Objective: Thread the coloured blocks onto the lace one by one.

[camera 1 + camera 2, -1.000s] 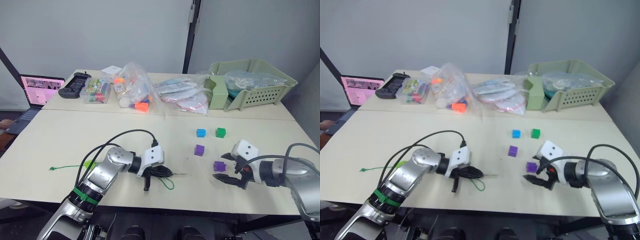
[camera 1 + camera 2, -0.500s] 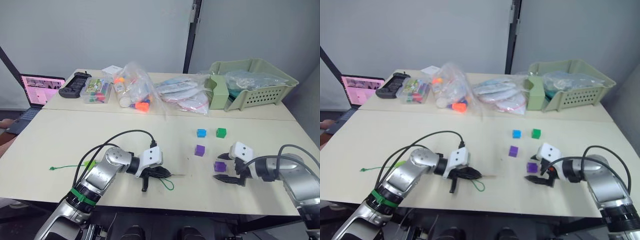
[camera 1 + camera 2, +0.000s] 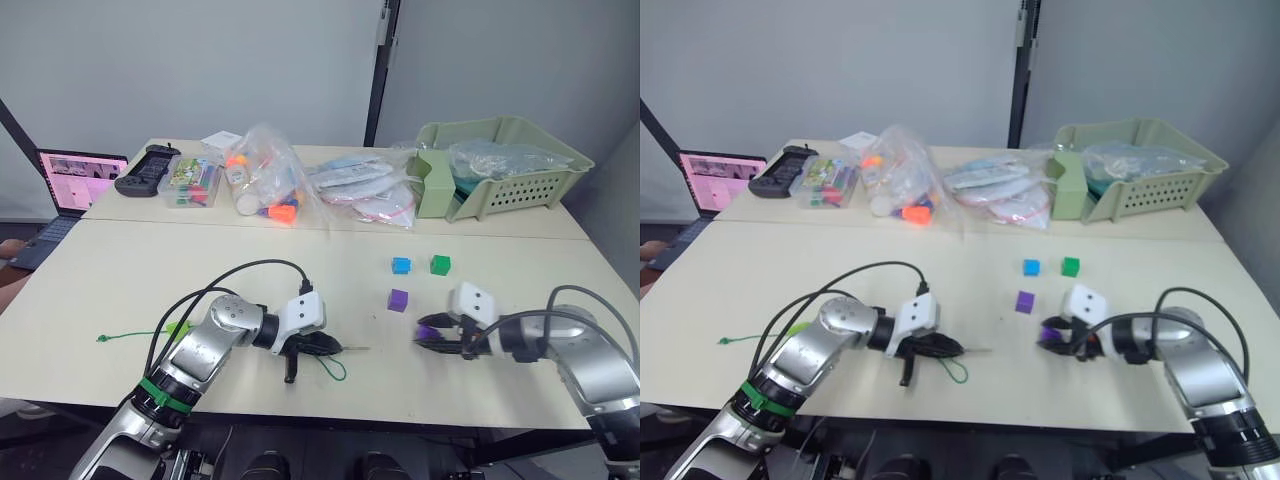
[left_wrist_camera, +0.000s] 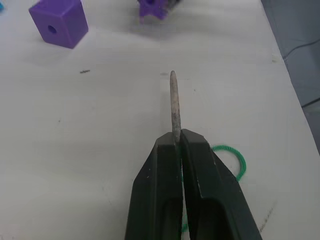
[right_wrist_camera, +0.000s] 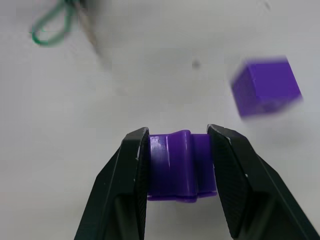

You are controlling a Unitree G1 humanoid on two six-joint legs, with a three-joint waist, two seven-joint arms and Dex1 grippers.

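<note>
Left end effector: fingers pressed together on the lace's tan tip, which sticks out past the fingertips, pointing toward the right arm.
Lace: green; one small loop lies on the desk just beside the left end effector, the rest trails off behind the left arm toward the desk's left edge.
Right end effector: fingers closed against both sides of a purple block, near the front of the desk.
Second purple block: loose on the desk, between the two end effectors and a little farther back.
Blue block: behind the purple one, near the dark green block, the two apart.
Lime green block: partly hidden behind the left arm.
Desk: pale; far edge holds a green basket and clear bags.
</note>
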